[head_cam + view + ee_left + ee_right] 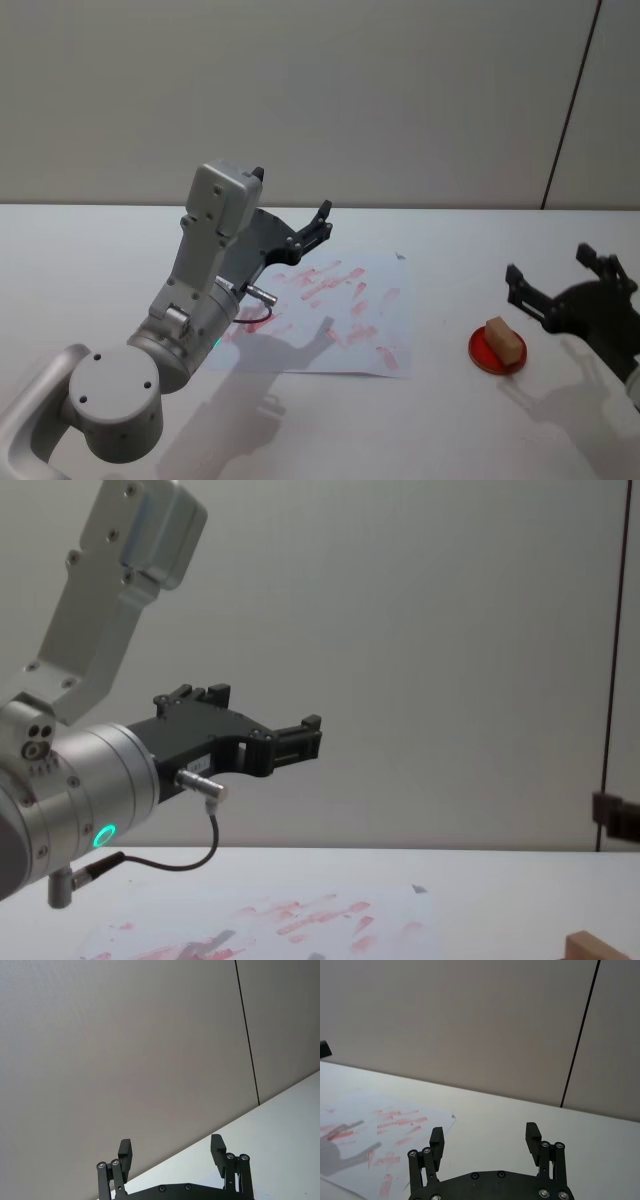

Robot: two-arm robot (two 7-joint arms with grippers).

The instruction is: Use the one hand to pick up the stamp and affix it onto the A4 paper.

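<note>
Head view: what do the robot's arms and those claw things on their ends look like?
The left arm is silvery grey, built of rounded cylinders and a boxy link, with a teal ring light and a thin dark cable looping from a metal plug. The left tool is a flat black plate with two short fingers. The right tool has the same black design.

No word, number or brand can be read anywhere. The red prints (320,282) spread across the A4 paper (388,272), from its far edge to its near right corner, as smudged bars with no legible characters. A small pale label (203,764) sits on the black body of the left gripper (170,1142), its print too small to make out.
</note>
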